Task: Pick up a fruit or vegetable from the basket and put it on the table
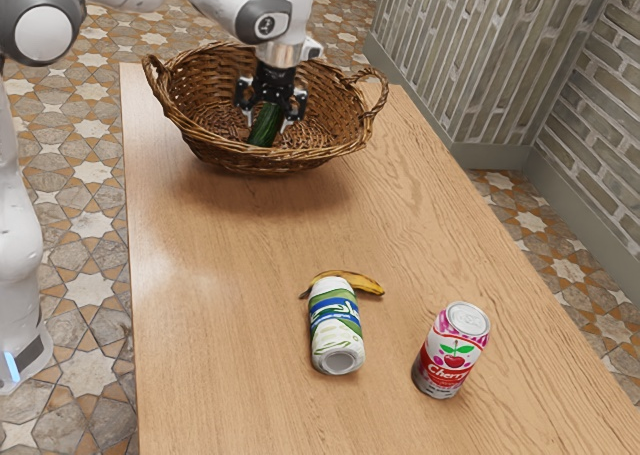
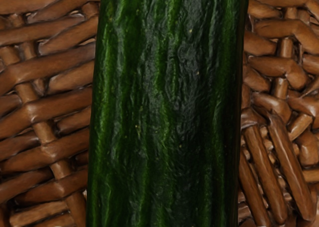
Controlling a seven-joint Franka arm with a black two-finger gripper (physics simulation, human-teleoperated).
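Down inside the wicker basket (image 1: 193,147), the black gripper (image 1: 267,123) is over a dark green cucumber (image 1: 265,127). The cucumber slants under the hand, its lower end toward the basket's near wall; its upper end is hidden by the hand. From the wrist view, the cucumber (image 2: 167,107) runs lengthwise close beneath the hand, with the basket's weave (image 2: 45,107) on both sides of it. Whether the gripper holds the cucumber cannot be told.
On the wooden table (image 1: 230,305), well in front of the basket, a yellow banana (image 1: 362,283) lies behind a white, green and blue can (image 1: 337,327) on its side. A red and white cherry can (image 1: 452,353) stands toward the exterior view's right. The basket has two raised handles.
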